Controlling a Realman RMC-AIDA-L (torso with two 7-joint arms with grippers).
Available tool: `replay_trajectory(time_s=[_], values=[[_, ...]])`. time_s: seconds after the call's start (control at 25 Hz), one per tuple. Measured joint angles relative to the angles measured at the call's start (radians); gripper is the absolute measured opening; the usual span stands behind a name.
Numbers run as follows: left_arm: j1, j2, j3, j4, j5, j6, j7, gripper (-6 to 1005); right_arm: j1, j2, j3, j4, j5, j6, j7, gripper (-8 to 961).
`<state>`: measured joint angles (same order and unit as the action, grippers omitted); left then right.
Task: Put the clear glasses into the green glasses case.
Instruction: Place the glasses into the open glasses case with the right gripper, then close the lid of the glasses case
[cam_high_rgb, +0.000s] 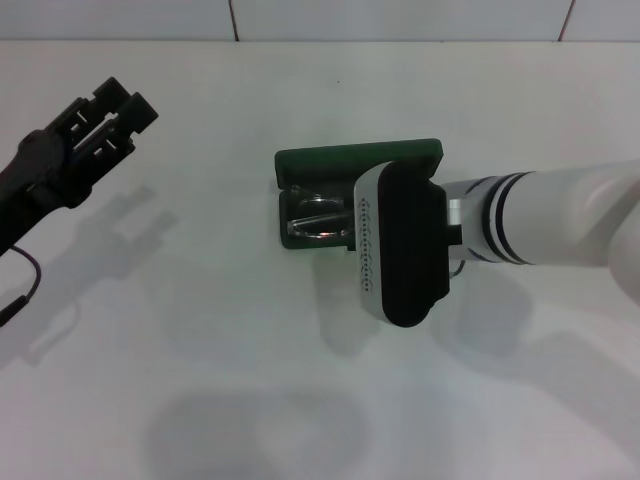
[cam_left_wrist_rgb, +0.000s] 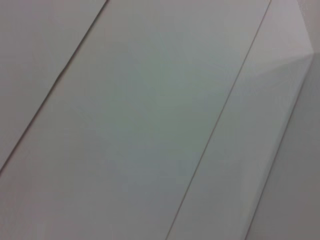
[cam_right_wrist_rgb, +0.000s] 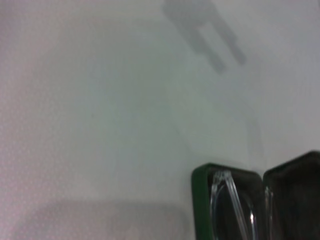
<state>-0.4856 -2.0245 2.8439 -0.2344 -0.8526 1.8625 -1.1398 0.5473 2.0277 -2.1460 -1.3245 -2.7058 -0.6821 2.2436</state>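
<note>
Glasses (cam_high_rgb: 318, 222) lie in the open case (cam_high_rgb: 300, 180); right pincer (cam_high_rgb: 400, 245) above it, grip unseen; left pincer (cam_high_rgb: 105, 120) spread at ten o'clock.

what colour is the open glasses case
Dark green hard hinged glasses case with a dark grey lining; clearest in the head view.

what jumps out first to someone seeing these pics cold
The open green glasses case on the white table, just right of centre in the head view, with the clear glasses already lying in its tray. The right arm's bulky wrist hangs directly over the case's right half, hiding its gripper. The black left gripper is raised over the table's far left, away from the case.
</note>
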Motion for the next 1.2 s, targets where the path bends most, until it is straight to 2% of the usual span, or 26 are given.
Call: replay_trajectory(time_s=[0.44,0.72,0.84,1.0,1.2], values=[[0.016,0.004,0.000,-0.003,-0.001,0.022,0.000,698,-0.013,0.000,0.006,-0.073,0.107,-0.029,-0.009,484],[0.028,0.007,0.000,-0.003,0.000,0.032,0.004,698,-0.032,-0.003,0.053,-0.112,0.185,-0.032,-0.019,484],[0.034,0.009,0.000,-0.004,0.000,0.043,0.007,698,-0.050,-0.004,0.126,-0.148,0.346,-0.064,-0.118,483],[0.032,0.012,0.000,-0.006,-0.003,0.051,0.010,698,-0.072,-0.002,0.310,-0.163,0.625,-0.214,-0.300,483],[0.033,0.010,0.000,-0.007,-0.006,0.052,0.023,698,-0.107,-0.006,0.575,-0.048,1.027,-0.379,-0.558,483]])
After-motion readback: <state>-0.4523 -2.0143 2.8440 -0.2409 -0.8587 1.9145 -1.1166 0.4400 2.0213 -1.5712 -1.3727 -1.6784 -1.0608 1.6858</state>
